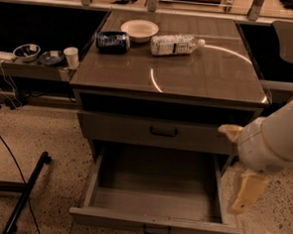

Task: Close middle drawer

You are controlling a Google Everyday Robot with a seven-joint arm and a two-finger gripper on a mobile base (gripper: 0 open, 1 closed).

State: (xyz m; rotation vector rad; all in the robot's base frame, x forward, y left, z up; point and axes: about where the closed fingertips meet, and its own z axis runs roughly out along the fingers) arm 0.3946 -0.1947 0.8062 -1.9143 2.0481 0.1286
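The middle drawer (154, 226) is pulled far out of the grey cabinet. It is a deep, empty tray with a low front panel and a small dark handle (157, 232). Above it the taller drawer front (155, 132) with the same handle stands only slightly out. My white arm (277, 139) reaches in from the right edge. The gripper (246, 192) hangs as a yellowish piece beside the open drawer's right side, apart from its front panel and near its front right corner.
On the cabinet top (199, 72) lie a dark can (112, 41), a white bowl (139, 30) and a plastic bottle on its side (176, 45). A side shelf at the left holds bowls and a cup (70, 56). A black stand leg (27, 191) lies on the floor at the left.
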